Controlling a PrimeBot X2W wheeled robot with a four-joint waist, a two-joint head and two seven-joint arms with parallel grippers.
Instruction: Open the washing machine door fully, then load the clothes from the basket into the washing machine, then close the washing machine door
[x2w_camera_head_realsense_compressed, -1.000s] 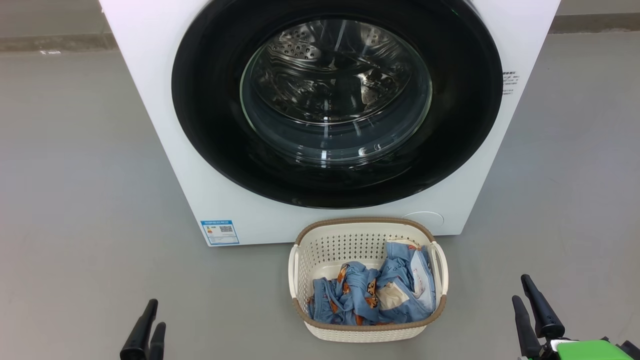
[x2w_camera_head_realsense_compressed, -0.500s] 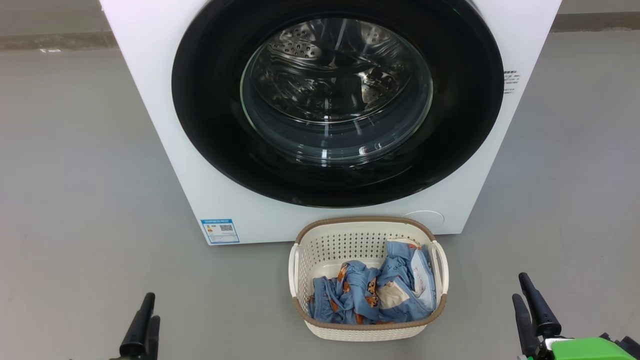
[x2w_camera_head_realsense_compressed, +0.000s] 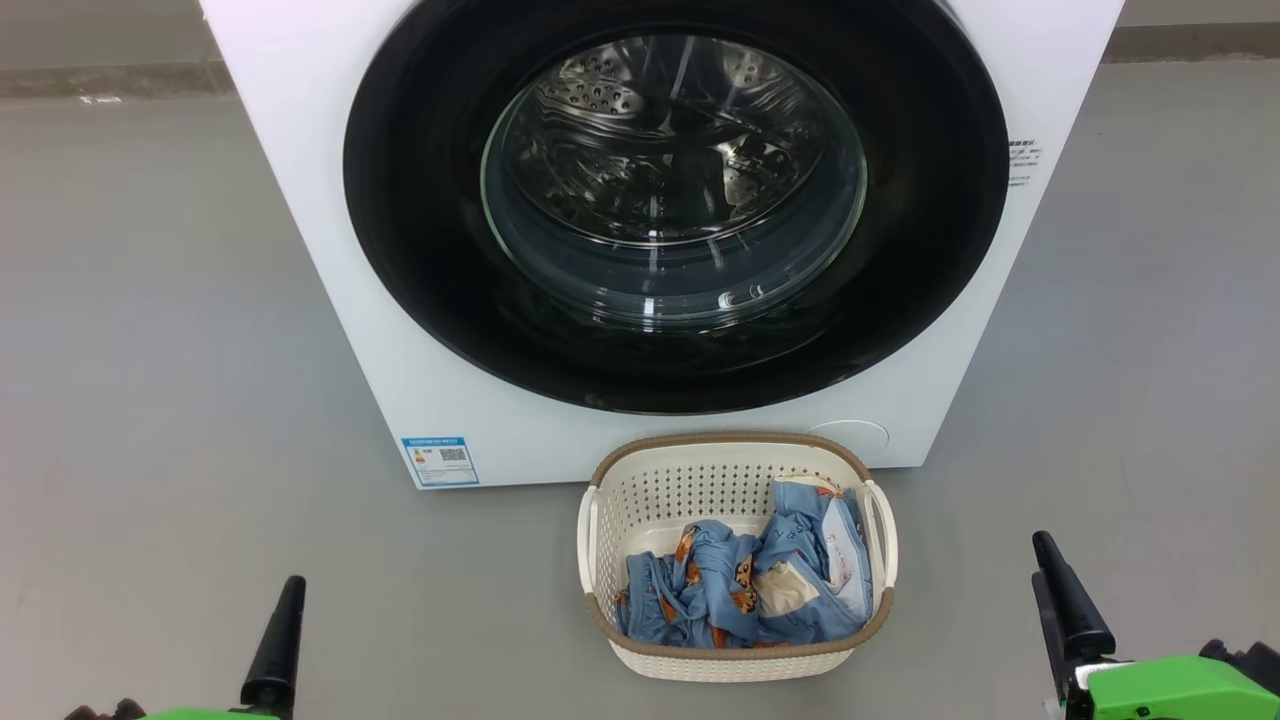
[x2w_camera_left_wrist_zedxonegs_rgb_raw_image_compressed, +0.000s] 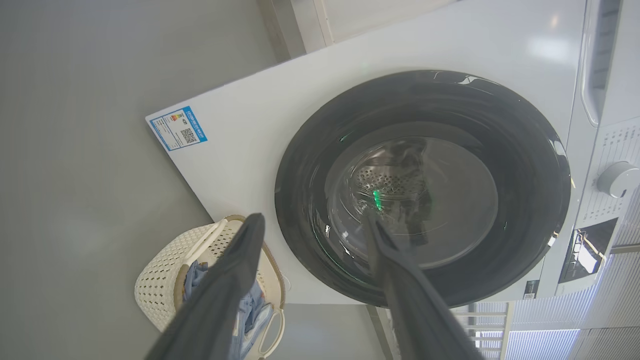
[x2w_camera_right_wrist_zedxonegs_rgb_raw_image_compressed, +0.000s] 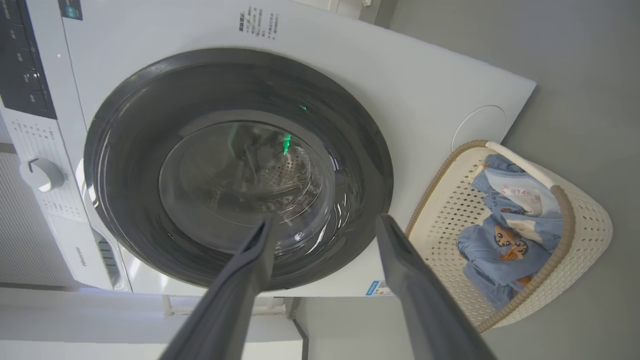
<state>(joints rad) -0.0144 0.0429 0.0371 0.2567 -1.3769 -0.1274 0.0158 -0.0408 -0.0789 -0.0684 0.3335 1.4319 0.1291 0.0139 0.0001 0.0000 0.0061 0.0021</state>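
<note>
The white washing machine (x2w_camera_head_realsense_compressed: 290, 150) stands ahead of me. Its round black-rimmed washing machine door (x2w_camera_head_realsense_compressed: 420, 220) lies shut flat against the front, and the steel drum shows through the glass. The cream basket (x2w_camera_head_realsense_compressed: 730, 442) sits on the floor right before the machine, with the light blue bear-print clothes (x2w_camera_head_realsense_compressed: 740, 590) heaped inside. My left gripper (x2w_camera_head_realsense_compressed: 288, 605) hovers low at the left, well short of the machine. In the left wrist view the left gripper (x2w_camera_left_wrist_zedxonegs_rgb_raw_image_compressed: 312, 222) is open and empty. My right gripper (x2w_camera_head_realsense_compressed: 1048, 565) hangs right of the basket. In the right wrist view the right gripper (x2w_camera_right_wrist_zedxonegs_rgb_raw_image_compressed: 325, 222) is likewise open and empty.
Grey floor spreads on both sides of the machine. A blue label (x2w_camera_head_realsense_compressed: 440, 462) marks the machine's lower left corner and a round cap (x2w_camera_head_realsense_compressed: 848, 436) its lower right. The control panel with a dial (x2w_camera_left_wrist_zedxonegs_rgb_raw_image_compressed: 617, 179) sits above the door.
Both grippers have turned at the wrist, so their fingers now line up one behind the other in the head view. More green wrist casing shows at the bottom. Machine and basket are unmoved.
</note>
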